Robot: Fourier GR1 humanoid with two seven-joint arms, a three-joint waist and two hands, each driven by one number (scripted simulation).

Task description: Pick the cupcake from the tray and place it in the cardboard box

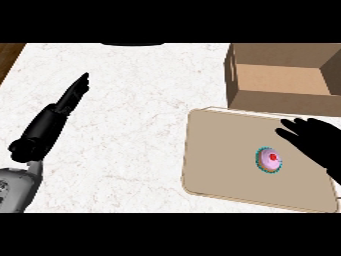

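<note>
While the pink-frosted cupcake (270,160) sits untouched on the beige tray (217,165), we hover the right hand (317,142), fingers released; the brown cardboard box (291,102) awaits.

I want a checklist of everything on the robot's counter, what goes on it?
Surface: white marbled counter, wood floor past its left edge.
Job's things: cupcake with pink icing on the tan tray; open cardboard box behind the tray, nothing seen inside.
Clutter: dark round thing at the far edge, mostly cut off.
Hands: left hand open, fingers straight, over the counter's left side; right hand open above the tray, beside the cupcake, not holding it.
Cables: nothing seen.
Surroundings: nothing else seen.
</note>
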